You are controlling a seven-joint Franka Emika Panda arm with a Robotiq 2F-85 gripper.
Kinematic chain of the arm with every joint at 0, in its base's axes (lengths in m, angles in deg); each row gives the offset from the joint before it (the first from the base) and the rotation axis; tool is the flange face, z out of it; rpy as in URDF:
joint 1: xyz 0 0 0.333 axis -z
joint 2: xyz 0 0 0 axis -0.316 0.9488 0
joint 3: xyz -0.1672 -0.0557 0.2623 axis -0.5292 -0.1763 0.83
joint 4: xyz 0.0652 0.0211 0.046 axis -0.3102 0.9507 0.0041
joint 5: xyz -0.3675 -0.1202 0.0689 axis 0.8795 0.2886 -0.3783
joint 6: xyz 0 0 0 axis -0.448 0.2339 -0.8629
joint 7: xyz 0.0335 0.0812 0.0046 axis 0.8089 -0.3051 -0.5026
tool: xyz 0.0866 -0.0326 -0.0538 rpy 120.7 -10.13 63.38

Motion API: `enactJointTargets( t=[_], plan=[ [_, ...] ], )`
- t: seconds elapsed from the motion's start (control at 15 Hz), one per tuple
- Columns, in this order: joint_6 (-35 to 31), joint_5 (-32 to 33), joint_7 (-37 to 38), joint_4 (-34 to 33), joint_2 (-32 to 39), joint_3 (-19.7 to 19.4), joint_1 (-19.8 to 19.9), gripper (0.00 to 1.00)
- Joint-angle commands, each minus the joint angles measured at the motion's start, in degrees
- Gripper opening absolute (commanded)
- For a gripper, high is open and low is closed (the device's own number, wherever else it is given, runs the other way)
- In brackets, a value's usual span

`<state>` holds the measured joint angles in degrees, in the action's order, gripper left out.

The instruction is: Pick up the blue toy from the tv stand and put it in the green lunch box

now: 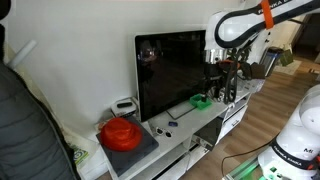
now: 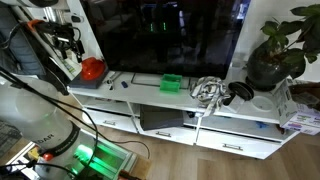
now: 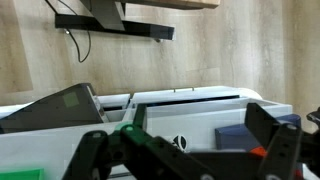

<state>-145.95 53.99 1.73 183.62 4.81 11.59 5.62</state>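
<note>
Crowding the green lunch box [image 2: 171, 82]: television [image 2: 165, 35] behind, crumpled silver wrapper beside.

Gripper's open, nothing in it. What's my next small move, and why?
Probably bring the gripper down toward the blue toy on the tv stand: it hangs open and empty well above the stand, and the toy lies outside the green lunch box.

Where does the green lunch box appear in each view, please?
Exterior view: green lunch box on the tv stand, at the lower right corner of the TV.
Exterior view: green lunch box mid-stand, below the TV.
Wrist view: green lunch box partly shown at the lower left edge, on the tv stand.
Shared landmark: the tv stand.
</note>
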Motion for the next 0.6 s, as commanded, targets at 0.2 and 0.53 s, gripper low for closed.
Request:
enactJointTargets(
  t=[0.2,0.53],
  plan=[
    [-13.28,16.28,-0.47,-0.65,7.63,5.72,0.89,1.00],
    [-36.14,22.76,-2.40,1.67,17.34,4.42,1.71,1.00]
  ],
)
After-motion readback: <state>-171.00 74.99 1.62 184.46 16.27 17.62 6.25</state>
